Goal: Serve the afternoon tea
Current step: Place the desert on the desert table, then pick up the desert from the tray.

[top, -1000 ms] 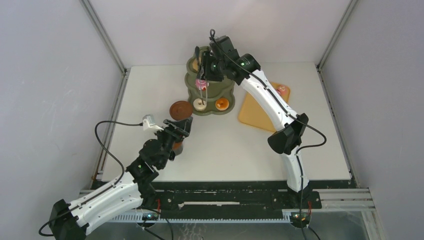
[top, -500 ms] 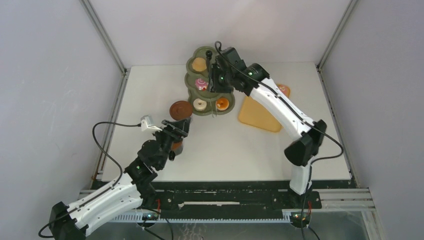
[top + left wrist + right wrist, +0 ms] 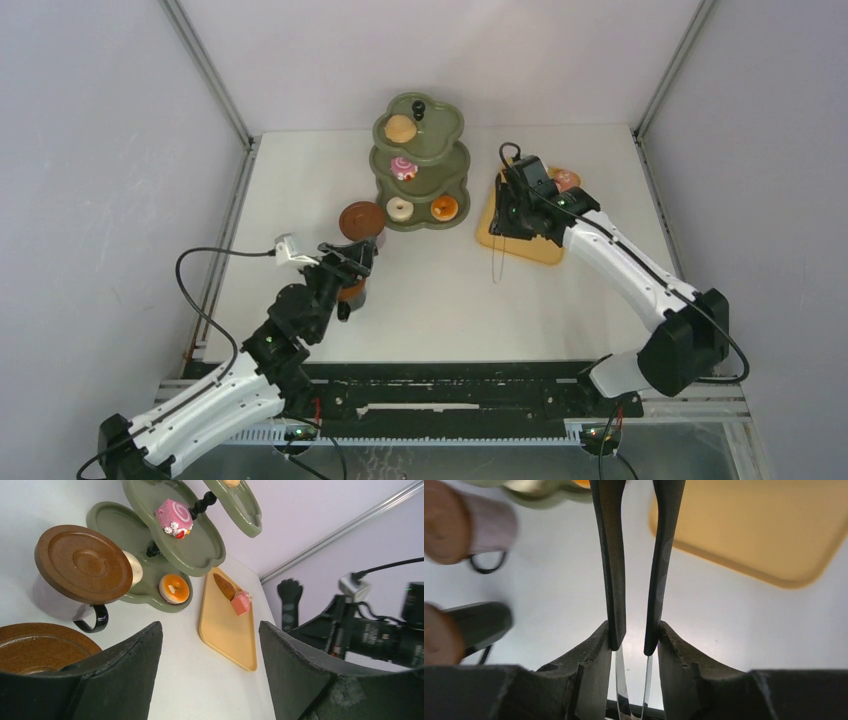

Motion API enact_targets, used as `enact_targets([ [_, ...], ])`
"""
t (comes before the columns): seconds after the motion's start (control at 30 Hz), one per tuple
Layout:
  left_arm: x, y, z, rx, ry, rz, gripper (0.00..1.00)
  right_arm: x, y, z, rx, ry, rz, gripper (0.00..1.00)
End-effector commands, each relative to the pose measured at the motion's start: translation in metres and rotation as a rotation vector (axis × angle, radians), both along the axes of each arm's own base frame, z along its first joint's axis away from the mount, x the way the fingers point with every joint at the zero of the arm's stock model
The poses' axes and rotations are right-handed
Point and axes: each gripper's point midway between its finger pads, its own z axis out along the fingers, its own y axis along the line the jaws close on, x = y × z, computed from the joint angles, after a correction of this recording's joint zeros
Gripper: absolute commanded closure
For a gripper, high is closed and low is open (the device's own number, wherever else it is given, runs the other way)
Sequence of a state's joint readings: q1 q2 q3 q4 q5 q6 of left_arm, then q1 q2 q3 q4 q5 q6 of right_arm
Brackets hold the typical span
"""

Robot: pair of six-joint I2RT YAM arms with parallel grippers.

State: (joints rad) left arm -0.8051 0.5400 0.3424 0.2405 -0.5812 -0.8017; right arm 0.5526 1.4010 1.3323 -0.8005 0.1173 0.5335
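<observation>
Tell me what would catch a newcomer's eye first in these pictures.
The olive-green three-tier scalloped stand at the back of the table stands out, with a pink swirl cake on its middle tier. Right of it, the right hand grips long black tongs over the edge of the flat orange-yellow rectangular tray. The left hand hangs open near a round brown saucer.

Lab robot cell: bare white bench (image 3: 450, 300), plain panel walls (image 3: 90, 150) on aluminium posts (image 3: 205, 68) well beyond the left pincer (image 3: 210, 655), black mounting rail (image 3: 480, 385) back at its arm's base.
</observation>
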Motion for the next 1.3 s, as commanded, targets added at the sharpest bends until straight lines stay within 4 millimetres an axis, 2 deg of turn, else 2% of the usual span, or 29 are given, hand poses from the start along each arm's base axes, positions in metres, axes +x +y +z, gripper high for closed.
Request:
enact_targets([
  [0.0,0.001,-0.003,0.031,-0.007,-0.052,-0.007,0.25,0.020,-0.009,-0.025,0.001,0.013,-0.043,0.57],
  [0.33,0.004,-0.017,0.036,0.026,-0.058,-0.045,0.25,0.051,-0.040,-0.093,-0.028,0.169,-0.097,0.54],
  [0.63,0.004,-0.025,0.035,0.025,-0.060,-0.070,0.25,0.087,-0.047,-0.139,-0.094,0.214,-0.123,0.51],
  [0.93,0.003,-0.033,0.030,0.033,-0.057,-0.098,0.25,0.123,-0.064,-0.154,-0.224,0.170,-0.164,0.46],
  [1.27,0.005,-0.037,0.024,0.039,-0.051,-0.105,0.25,0.138,-0.071,-0.167,-0.364,0.203,-0.040,0.37],
])
